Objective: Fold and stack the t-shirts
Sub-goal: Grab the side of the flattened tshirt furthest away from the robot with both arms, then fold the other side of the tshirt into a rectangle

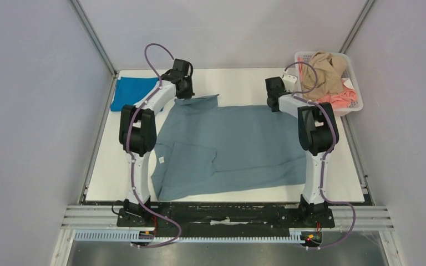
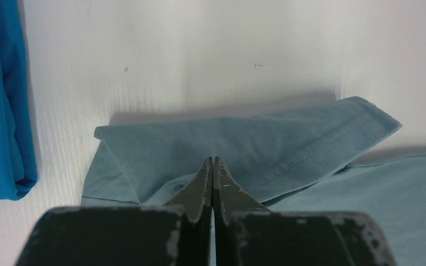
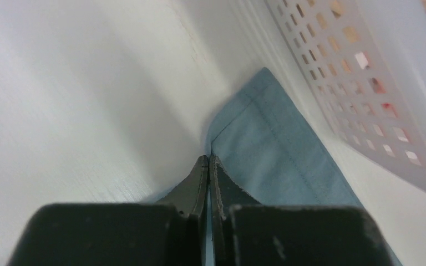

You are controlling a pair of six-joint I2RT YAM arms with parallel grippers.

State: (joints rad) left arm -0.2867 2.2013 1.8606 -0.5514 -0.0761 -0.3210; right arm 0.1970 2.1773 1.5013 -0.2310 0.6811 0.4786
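The dusty grey-blue t-shirt lies spread across the white table, its small white neck label at the near left and one sleeve folded inward. My left gripper is at the shirt's far left corner, shut on a fold of the cloth; the jaws meet with fabric between them. My right gripper is at the far right corner, shut on the hemmed edge. The bright blue t-shirt lies folded at the far left and also shows in the left wrist view.
A white perforated basket stands at the far right corner, holding a tan shirt and a pink one. Its wall is close beside my right gripper. Grey walls enclose the table on three sides.
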